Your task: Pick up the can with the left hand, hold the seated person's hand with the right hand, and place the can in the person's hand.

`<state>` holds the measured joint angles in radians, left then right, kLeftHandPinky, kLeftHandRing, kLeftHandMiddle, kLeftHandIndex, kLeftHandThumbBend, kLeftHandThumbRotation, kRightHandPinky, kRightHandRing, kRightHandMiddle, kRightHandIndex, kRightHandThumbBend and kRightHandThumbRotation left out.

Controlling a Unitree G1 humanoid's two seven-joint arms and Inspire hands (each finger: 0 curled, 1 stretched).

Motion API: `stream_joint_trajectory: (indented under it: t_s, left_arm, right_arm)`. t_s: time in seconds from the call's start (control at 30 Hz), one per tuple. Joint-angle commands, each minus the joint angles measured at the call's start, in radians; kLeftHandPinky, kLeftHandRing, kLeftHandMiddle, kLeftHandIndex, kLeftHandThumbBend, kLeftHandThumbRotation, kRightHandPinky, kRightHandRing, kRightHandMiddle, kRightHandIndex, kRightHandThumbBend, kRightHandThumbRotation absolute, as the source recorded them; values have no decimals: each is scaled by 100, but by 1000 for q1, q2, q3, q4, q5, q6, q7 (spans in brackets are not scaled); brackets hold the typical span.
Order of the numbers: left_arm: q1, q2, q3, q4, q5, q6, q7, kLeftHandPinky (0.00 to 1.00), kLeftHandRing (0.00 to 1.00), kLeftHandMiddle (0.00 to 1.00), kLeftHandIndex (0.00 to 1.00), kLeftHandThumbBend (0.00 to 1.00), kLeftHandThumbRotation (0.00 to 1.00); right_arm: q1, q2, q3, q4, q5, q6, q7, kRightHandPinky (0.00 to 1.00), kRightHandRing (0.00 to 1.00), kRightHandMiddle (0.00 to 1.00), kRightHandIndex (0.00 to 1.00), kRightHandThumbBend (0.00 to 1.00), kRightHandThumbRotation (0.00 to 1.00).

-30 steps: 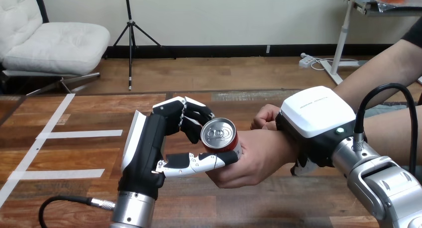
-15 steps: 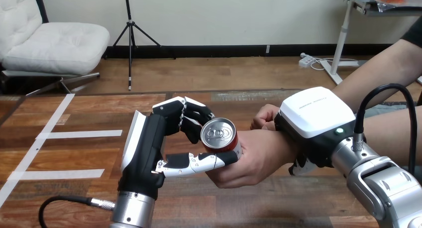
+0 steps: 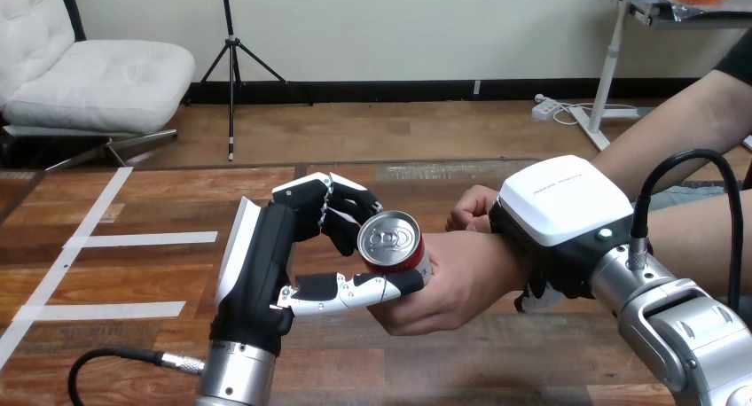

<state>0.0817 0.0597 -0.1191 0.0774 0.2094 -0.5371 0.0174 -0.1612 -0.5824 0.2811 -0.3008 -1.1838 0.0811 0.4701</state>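
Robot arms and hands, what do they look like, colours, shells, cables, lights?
The left forearm and right forearm are silver metal. The left hand is black with a white shell on its back and black-and-white jointed fingers; a black cable leaves its wrist. The right hand has a rounded white shell with small grey print, a green light beside it, and a thick black cable arching behind.

The can point(image 3: 390, 240) stands between the left hand point(image 3: 266, 264), at its left, and the person's hand point(image 3: 452, 286), below-right of it. The right hand point(image 3: 559, 220) lies farther right, seemingly touching the person's hand.
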Motion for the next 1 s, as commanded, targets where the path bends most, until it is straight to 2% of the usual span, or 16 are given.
stream_joint_trajectory:
  t_s: [0.0, 0.03, 0.1, 0.2, 0.3, 0.33, 0.43, 0.63, 0.97]
  left_arm:
    - [-35, 10, -11, -81, 4, 15, -21, 37, 43, 47, 47, 72, 0]
    - [-36, 15, -13, -83, 3, 20, -29, 40, 48, 53, 52, 74, 0]
    - [-38, 29, -18, -89, 8, 33, -46, 42, 51, 56, 56, 75, 0]
    - [-45, 56, -24, -95, 34, 44, -71, 51, 62, 67, 66, 79, 5]
    - [-52, 83, -28, -102, 74, 54, -88, 64, 76, 80, 79, 82, 13]
    - [-53, 89, -28, -106, 87, 59, -91, 74, 84, 87, 87, 84, 20]
    - [-57, 103, -30, -109, 107, 66, -103, 85, 92, 93, 93, 87, 28]
    - [-59, 111, -33, -118, 109, 85, -123, 97, 98, 99, 99, 96, 40]
    - [-69, 125, -37, -109, 117, 72, -125, 100, 100, 100, 100, 100, 48]
  right_arm:
    - [-72, 16, -10, 24, -12, 16, -15, 29, 38, 46, 55, 72, 0]
    - [-73, 13, -9, 25, -15, 14, -12, 34, 44, 52, 58, 73, 0]
    - [-72, 10, -8, 24, -19, 13, -7, 37, 47, 56, 61, 73, 0]
    - [-70, 9, -10, 19, -19, 16, 5, 46, 57, 65, 66, 74, 0]
    - [-68, 2, -11, 15, -19, 12, 15, 55, 66, 73, 73, 77, 0]
    - [-68, -2, -12, 15, -20, 9, 14, 61, 71, 77, 76, 80, 1]
    - [-67, -8, -11, 16, -24, 3, 14, 67, 77, 82, 80, 83, 3]
    - [-67, -13, -8, 16, -35, 3, 22, 77, 87, 91, 88, 86, 9]
    - [-69, -16, -5, 14, -62, -1, 32, 86, 96, 98, 94, 86, 15]
